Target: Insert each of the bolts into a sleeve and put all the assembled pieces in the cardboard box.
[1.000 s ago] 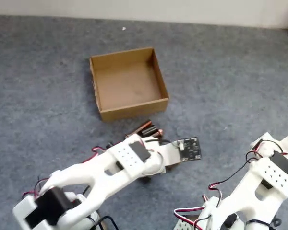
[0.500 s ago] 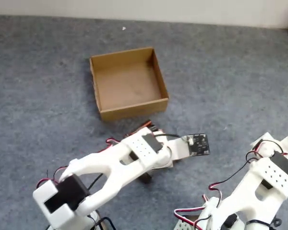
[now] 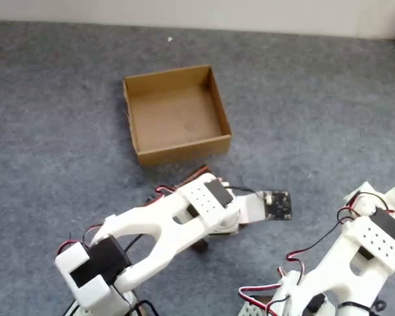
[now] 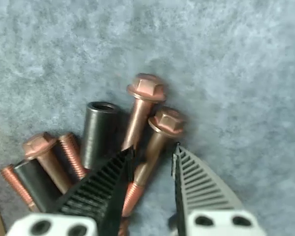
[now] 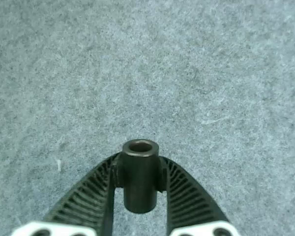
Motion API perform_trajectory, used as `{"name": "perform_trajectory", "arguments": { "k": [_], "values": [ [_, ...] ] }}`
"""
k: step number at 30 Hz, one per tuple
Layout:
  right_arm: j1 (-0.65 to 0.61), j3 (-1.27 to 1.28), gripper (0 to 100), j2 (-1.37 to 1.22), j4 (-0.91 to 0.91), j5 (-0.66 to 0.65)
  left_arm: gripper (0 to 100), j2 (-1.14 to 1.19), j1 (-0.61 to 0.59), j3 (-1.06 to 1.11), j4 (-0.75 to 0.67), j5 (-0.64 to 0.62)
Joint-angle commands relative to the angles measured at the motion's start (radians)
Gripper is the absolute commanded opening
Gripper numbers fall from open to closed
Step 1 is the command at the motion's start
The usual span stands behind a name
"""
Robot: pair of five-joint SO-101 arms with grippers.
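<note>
High view: cardboard box (image 3: 184, 150) empty, nothing delivered. Left arm (image 3: 184, 220) hangs over parts pile just at box's 6 o'clock; right arm (image 3: 365, 247) parked at table's 4 o'clock corner.

Left wrist view: left gripper (image 4: 152, 148) spread, straddling copper bolt (image 4: 167, 122) on grey carpet (image 4: 226, 59); neighbouring bolt (image 4: 146, 88) and loose sleeve (image 4: 99, 130) just beside.

Right wrist view: right gripper (image 5: 139, 164) pinching held sleeve (image 5: 139, 187), bore empty. Judged: first insertion pending, with every assembly and all boxing left.
</note>
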State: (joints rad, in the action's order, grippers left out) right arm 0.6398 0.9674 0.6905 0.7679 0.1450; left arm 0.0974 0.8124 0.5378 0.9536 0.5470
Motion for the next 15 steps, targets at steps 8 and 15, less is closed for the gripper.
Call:
{"name": "perform_trajectory", "arguments": {
  "k": [8, 15],
  "values": [
    [0.002, -0.062, 0.5, 0.010, -0.028, 0.002, 15, 0.004, 0.033, -0.025, 0.032, 0.009],
    [0.002, -0.062, 0.5, 0.013, -0.028, 0.002, 15, 0.025, 0.059, -0.053, 0.037, 0.008]
  ]
}}
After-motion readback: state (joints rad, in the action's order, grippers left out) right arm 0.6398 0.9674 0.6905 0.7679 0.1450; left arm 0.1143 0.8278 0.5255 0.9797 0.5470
